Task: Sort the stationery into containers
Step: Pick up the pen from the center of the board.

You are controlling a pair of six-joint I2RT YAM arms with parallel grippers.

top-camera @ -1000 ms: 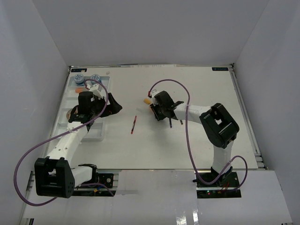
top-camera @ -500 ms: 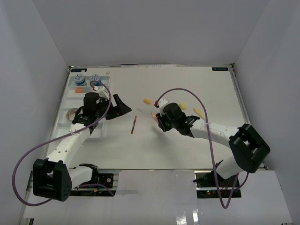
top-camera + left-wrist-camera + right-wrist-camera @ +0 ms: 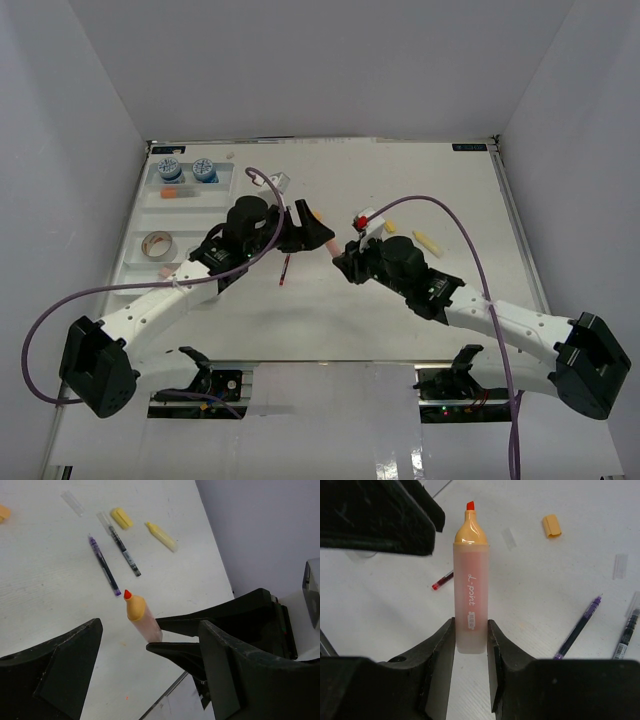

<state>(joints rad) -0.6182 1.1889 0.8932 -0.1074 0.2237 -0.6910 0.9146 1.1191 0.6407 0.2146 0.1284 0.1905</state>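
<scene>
In the white tray (image 3: pixel 135 215): two blue-white tubs (image 3: pixel 168 168) side by side in the far compartment, one orange-capped marker (image 3: pixel 170 193) just nearer, one tan tape roll (image 3: pixel 157 243), one small pink piece (image 3: pixel 166 270) beside it. On the table (image 3: pixel 450 190): one red pen (image 3: pixel 285 267), one purple pen (image 3: pixel 104 565), one black pen (image 3: pixel 125 555), one yellow marker (image 3: pixel 161 535), one yellow cap (image 3: pixel 121 518). Over mid-table, one orange highlighter (image 3: pixel 470 600), red tip pointing away, clenched in the right gripper (image 3: pixel 345 258) jaws. To either side of it, left gripper (image 3: pixel 312 230) jaws released, spread wide, not touching. Half a second ago, left gripper beside the tray; now at mid-table, facing the right one.
</scene>
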